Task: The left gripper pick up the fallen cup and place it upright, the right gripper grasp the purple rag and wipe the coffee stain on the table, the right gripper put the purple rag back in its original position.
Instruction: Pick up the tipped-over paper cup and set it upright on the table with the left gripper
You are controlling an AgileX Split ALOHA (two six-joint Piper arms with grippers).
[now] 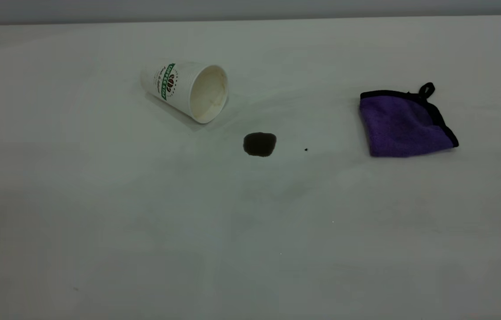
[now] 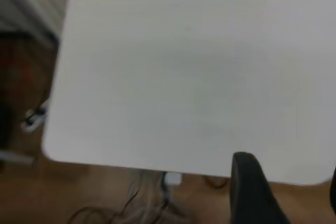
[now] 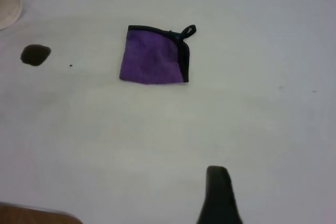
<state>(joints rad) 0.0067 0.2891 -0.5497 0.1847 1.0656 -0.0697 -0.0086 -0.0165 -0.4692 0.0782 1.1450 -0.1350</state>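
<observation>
The cup [image 1: 186, 91] lies on its side on the table [image 1: 250, 249], mouth towards the front right; its rim shows in the right wrist view [image 3: 7, 7]. The coffee stain [image 1: 259, 144] is a dark blot just in front of the cup's mouth, and it also shows in the right wrist view [image 3: 35, 55]. The purple rag [image 1: 406, 124] lies folded flat at the right, loop at its far corner, seen too from the right wrist [image 3: 155, 59]. My left gripper [image 2: 291, 192] is open and empty over the table's corner. My right gripper [image 3: 218, 198] hangs well short of the rag.
A tiny black speck [image 1: 306, 150] sits between stain and rag. In the left wrist view the table edge [image 2: 131, 163] gives way to brown floor with cables [image 2: 131, 208]. Neither arm appears in the exterior view.
</observation>
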